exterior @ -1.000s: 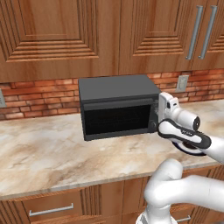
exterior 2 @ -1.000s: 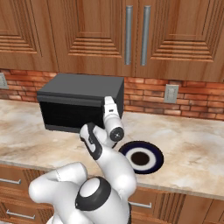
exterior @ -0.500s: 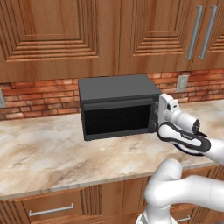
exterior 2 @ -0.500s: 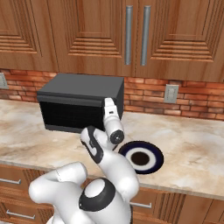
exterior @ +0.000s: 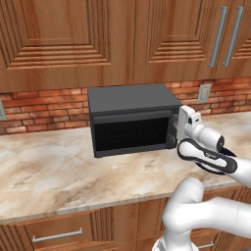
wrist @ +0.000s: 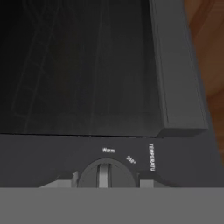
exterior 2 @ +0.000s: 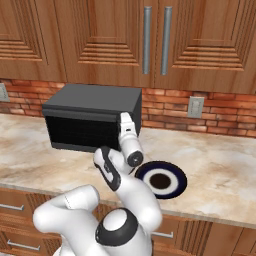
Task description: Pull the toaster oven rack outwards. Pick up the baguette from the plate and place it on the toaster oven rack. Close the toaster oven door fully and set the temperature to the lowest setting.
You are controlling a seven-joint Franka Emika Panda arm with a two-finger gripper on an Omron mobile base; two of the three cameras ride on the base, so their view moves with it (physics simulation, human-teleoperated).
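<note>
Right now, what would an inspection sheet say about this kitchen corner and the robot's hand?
Surface: marble-look counter, bare in front of the oven.
Job's things: toaster oven with its toaster oven door closed; plate to its right, no baguette on it; temperature knob pointing at Warm.
Clutter: nothing seen.
Grippers: gripper at the knob, a finger on each side; contact cannot be judged.
Cables: nothing seen.
Surroundings: brick backsplash, wall outlet, wooden cabinets above, drawers below.
</note>
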